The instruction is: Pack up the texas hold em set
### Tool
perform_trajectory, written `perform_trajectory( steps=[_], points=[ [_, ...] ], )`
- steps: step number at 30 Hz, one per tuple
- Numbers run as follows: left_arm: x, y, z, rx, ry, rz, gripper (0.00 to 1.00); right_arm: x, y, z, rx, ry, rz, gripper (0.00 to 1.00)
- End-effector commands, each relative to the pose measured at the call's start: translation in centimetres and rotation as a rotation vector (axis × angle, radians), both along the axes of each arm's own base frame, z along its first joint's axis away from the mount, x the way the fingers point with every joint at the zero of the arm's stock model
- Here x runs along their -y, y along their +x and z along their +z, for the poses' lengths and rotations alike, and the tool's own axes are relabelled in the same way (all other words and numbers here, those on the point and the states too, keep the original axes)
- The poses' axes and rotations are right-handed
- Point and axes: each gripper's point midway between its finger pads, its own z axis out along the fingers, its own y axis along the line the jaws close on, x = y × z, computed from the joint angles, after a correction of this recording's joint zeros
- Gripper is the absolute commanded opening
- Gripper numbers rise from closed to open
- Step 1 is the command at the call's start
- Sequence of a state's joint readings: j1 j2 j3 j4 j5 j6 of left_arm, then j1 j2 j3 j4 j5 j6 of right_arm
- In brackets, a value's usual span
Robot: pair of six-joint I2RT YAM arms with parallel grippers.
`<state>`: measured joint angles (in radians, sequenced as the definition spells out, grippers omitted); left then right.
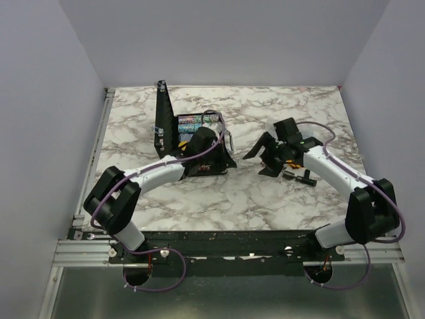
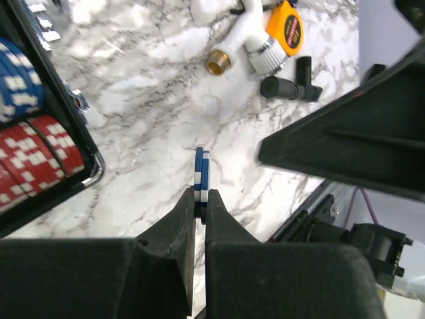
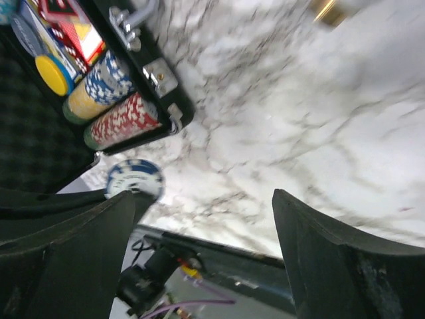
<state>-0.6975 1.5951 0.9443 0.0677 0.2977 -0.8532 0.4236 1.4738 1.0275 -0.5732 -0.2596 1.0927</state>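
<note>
The black hinged case point(image 1: 164, 123) lies open at mid-left with its lid upright. It holds rows of poker chips point(image 1: 196, 121). My left gripper point(image 1: 222, 147) is beside the case's right edge, shut on two blue-and-white chips point(image 2: 202, 174) held on edge above the marble. In the left wrist view, blue chips point(image 2: 16, 83) and red chips point(image 2: 40, 149) fill the case. My right gripper point(image 1: 259, 163) is open and empty, right of the case. Its view shows the held chip point(image 3: 135, 178), red chips point(image 3: 123, 119), a yellow disc point(image 3: 53, 74), red cards point(image 3: 66, 20) and the metal handle point(image 3: 129, 20).
A yellow tape measure point(image 2: 285, 26), a black tool point(image 2: 289, 88) and a white fitting with a brass end point(image 2: 220, 60) lie on the marble table point(image 1: 219, 199) under my right arm. The table's metal front rail point(image 1: 226, 246) runs along the near edge.
</note>
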Motion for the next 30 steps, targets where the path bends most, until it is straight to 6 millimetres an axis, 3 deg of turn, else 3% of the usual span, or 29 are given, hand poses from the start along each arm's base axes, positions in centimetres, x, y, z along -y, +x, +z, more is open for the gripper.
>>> perform_trajectory(
  steps=[1,5,11,18,30],
  points=[
    [-4.3,0.7,-2.7,-0.066,0.295,0.021,0.00,5.5,1.7,1.3,0.236,-0.115,0.070,0.88],
    [-6.2,3.5,-2.5,-0.071,0.436,0.057,0.00,8.8,1.4,3.2,0.390,-0.247,0.076,0.98],
    [-7.6,6.7,-3.2,-0.069,0.638,0.086,0.00,10.7,0.5,4.3,0.490,-0.344,0.101,1.00],
    [-7.5,8.1,-4.0,-0.092,0.692,0.116,0.00,10.8,0.2,4.9,0.565,-0.351,0.131,1.00],
    [-7.0,8.4,-5.3,-0.126,0.690,0.123,0.00,9.9,0.2,4.8,0.593,-0.310,0.159,1.00]
  ],
)
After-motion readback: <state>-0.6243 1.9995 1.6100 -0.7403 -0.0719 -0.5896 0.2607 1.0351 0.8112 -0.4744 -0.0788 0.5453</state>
